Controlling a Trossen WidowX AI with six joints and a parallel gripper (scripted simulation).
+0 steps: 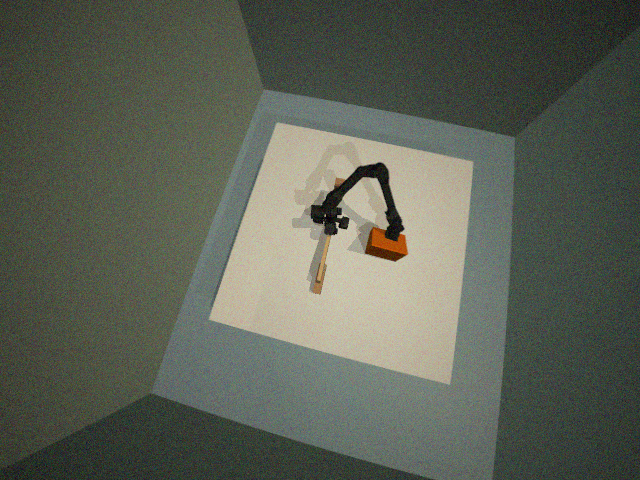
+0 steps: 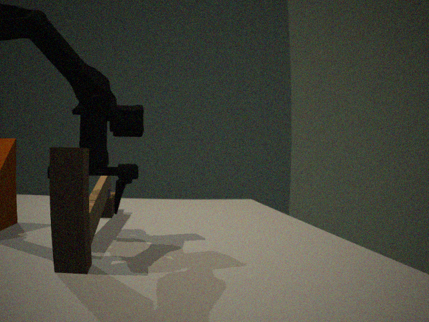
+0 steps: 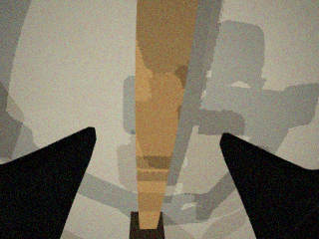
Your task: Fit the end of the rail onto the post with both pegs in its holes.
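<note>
You have the gripper (image 1: 330, 221) (image 2: 88, 211) (image 3: 159, 135) pointing down over the rail (image 1: 325, 258) (image 2: 99, 204) (image 3: 161, 110), jaws spread wide, nothing clamped. Your wrist view puts one black finger each side of the wood, a gap showing on both sides. Rail: far end up at the low footboard block (image 1: 317, 289) (image 2: 108, 208), body sloping down toward the upright post (image 1: 339, 181) (image 2: 69, 211) (image 3: 147, 235); not level, so not fitted. Pegs hidden from you; contact at the table, cannot tell. Orange block (image 1: 386, 242) (image 2: 7, 183) under the arm's base, apart from the rail.
</note>
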